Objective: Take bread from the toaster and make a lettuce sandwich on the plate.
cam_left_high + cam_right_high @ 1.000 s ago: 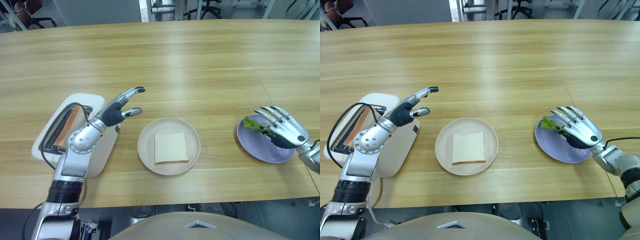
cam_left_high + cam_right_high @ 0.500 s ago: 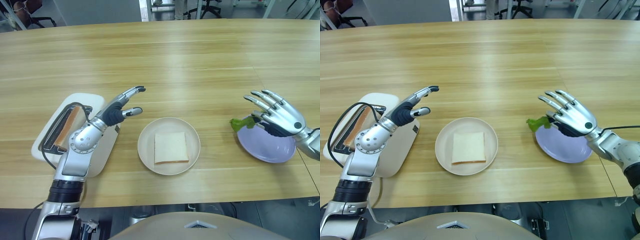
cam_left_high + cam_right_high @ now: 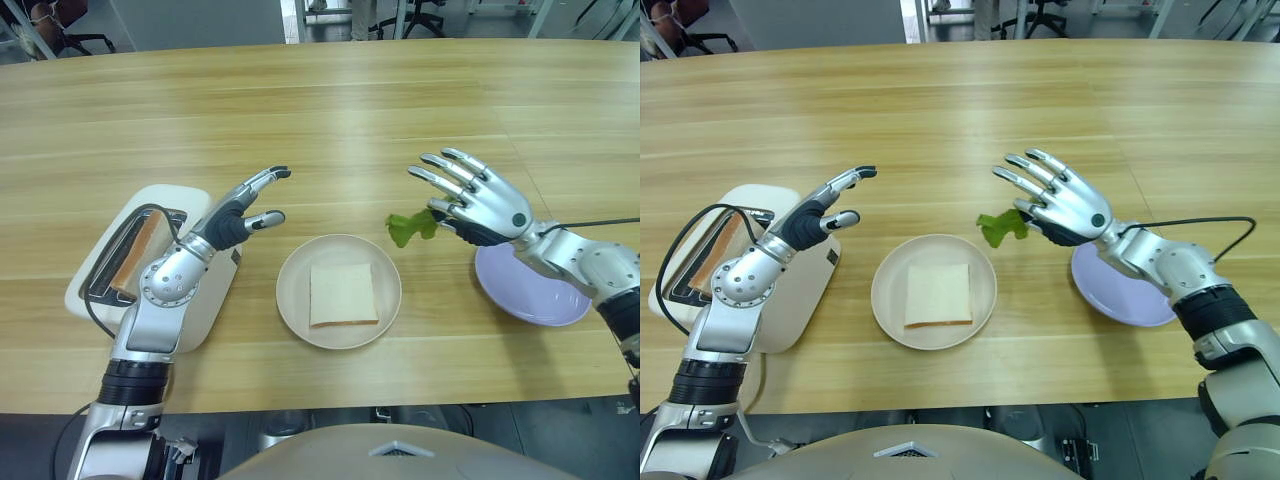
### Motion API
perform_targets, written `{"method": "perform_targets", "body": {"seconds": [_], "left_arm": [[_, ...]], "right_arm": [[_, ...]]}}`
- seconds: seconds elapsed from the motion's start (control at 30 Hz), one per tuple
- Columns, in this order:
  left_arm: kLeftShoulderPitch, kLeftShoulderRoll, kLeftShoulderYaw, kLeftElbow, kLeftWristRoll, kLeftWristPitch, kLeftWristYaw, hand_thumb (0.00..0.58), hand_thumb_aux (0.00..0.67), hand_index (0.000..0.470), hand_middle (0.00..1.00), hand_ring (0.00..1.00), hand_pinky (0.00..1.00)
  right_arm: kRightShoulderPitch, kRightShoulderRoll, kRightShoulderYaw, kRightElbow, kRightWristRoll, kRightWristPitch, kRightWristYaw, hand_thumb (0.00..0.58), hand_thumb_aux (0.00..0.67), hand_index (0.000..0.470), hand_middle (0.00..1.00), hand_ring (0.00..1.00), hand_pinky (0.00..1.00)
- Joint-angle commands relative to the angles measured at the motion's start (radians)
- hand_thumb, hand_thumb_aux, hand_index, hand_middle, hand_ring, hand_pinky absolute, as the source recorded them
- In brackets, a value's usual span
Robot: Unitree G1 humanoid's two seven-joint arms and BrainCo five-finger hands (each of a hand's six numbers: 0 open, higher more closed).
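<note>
Right robot hand (image 3: pixel 488 203): fingers mostly spread, thumb and a finger pinching one green lettuce leaf (image 3: pixel 408 228), held above the wooden tabletop (image 3: pixel 350 120) between the two plates. Left robot hand (image 3: pixel 236 216): released, fingers extended, holding nothing, over the right edge of the white toaster (image 3: pixel 205 305).

Counts:
- 2 bread slices: one white square slice (image 3: pixel 343 295) flat on the round beige plate (image 3: pixel 290 300), one toasted slice (image 3: pixel 140 250) standing in the toaster slot
- 1 lettuce leaf
- 2 plates: the beige one and a round purple plate (image 3: pixel 530 300) under the right wrist
- 1 toaster
</note>
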Motion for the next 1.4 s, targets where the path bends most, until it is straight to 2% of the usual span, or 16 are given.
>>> {"method": "perform_targets", "body": {"seconds": [0.03,0.3,0.6,0.9,1.13,1.4], "left_arm": [[-0.004,-0.004,0.006,-0.008,0.007,0.018,0.012,0.0,0.0,0.0,0.0,0.0,0.0],[-0.021,-0.015,-0.01,-0.003,0.008,0.024,0.017,0.0,0.0,0.0,0.0,0.0,0.0],[-0.011,-0.02,-0.001,-0.012,0.004,0.03,0.027,0.0,0.0,0.0,0.0,0.0,0.0],[-0.005,-0.024,-0.003,-0.013,0.002,0.029,0.027,0.0,0.0,0.0,0.0,0.0,0.0],[-0.002,-0.03,-0.009,-0.016,0.003,0.028,0.026,0.0,0.0,0.0,0.0,0.0,0.0],[0.0,-0.033,-0.016,-0.014,0.006,0.028,0.022,0.0,0.0,0.0,0.0,0.0,0.0]], "right_arm": [[-0.049,0.1,0.061,0.034,-0.034,-0.021,0.01,0.58,0.67,0.46,0.0,0.0,0.0],[-0.106,0.286,0.153,0.16,-0.065,-0.014,-0.034,0.58,0.67,0.46,0.0,0.0,0.0],[-0.202,0.458,0.223,0.382,-0.067,0.017,-0.13,0.58,0.67,0.46,0.0,0.0,0.0],[-0.274,0.559,0.267,0.539,-0.047,0.053,-0.212,0.58,0.67,0.46,0.0,0.0,0.0],[-0.227,0.612,0.333,0.648,-0.055,0.058,-0.246,0.58,0.67,0.46,0.0,0.0,0.0],[-0.14,0.595,0.408,0.643,-0.054,0.038,-0.251,0.58,0.67,0.46,0.0,0.0,0.0]]}}
